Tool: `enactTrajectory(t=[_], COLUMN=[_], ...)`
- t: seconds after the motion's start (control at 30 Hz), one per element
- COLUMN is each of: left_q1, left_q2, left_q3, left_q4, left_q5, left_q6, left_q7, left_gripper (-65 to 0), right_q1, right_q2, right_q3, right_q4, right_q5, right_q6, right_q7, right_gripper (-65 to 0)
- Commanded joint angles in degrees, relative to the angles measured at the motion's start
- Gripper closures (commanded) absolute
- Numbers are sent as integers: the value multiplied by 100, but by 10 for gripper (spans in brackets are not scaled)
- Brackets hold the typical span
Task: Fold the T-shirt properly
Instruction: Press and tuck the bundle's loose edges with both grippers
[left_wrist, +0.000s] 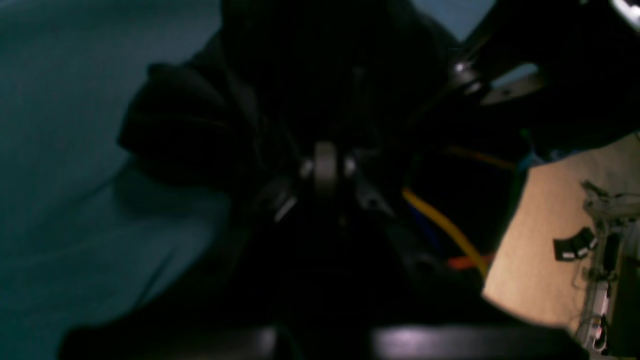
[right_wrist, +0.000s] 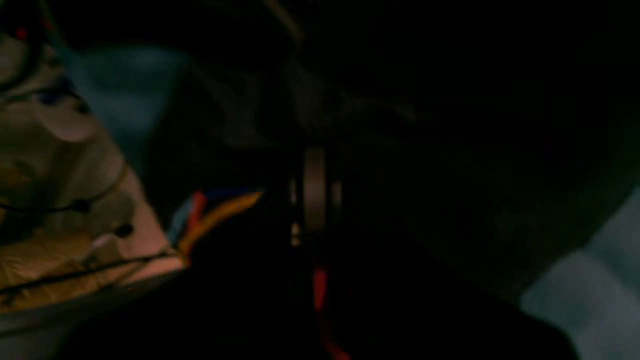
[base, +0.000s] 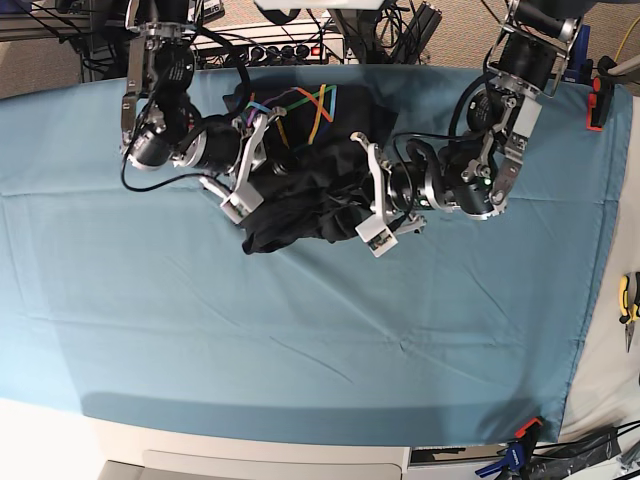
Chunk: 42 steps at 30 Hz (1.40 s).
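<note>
The black T-shirt (base: 310, 190) is held up crumpled above the back middle of the teal cloth, its rainbow line print (base: 300, 108) facing up at the far side. My right gripper (base: 266, 170) presses into the shirt's left side and is shut on a bunch of its fabric. From the other side my left gripper (base: 352, 195) is shut on the shirt's right part. In the left wrist view dark folds of the T-shirt (left_wrist: 190, 125) wrap the fingers, which are hidden. The right wrist view is almost all dark T-shirt (right_wrist: 450, 175).
The teal table cloth (base: 300, 330) covers most of the table. Cables and a power strip (base: 290, 45) sit behind its back edge. A red clamp (base: 597, 100) is at the back right, pliers (base: 628, 305) lie off the right edge, and a clamp (base: 520, 438) grips the front right corner.
</note>
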<state>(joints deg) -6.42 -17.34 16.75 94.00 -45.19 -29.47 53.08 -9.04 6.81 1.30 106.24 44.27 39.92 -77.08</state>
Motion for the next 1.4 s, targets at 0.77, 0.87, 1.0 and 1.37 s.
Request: enactTrajectory(t=[0.77, 0.87, 1.0, 1.37], left_q1=[-109, -138, -304, -1300], left_q2=[-76, -76, -76, -92], left_q3=[575, 890, 1298, 1611], left_q4=[-463, -737, -811, -811], left_q5=[1351, 1392, 2055, 4061], left_q6=[-39, -42, 205, 2203], left_q7=[-664, -765, -1058, -1331], left_gripper=[0, 0, 0, 0], right_q1=[-459, -459, -459, -459], right_q2=[83, 81, 81, 81], right_q3=[-9, -13, -13, -13], right_q4=[90, 90, 90, 90], right_q5=[-1224, -1220, -1220, -1217], right_q6=[8, 8, 8, 8], right_q7=[315, 361, 361, 361], right_gripper=[0, 0, 0, 0])
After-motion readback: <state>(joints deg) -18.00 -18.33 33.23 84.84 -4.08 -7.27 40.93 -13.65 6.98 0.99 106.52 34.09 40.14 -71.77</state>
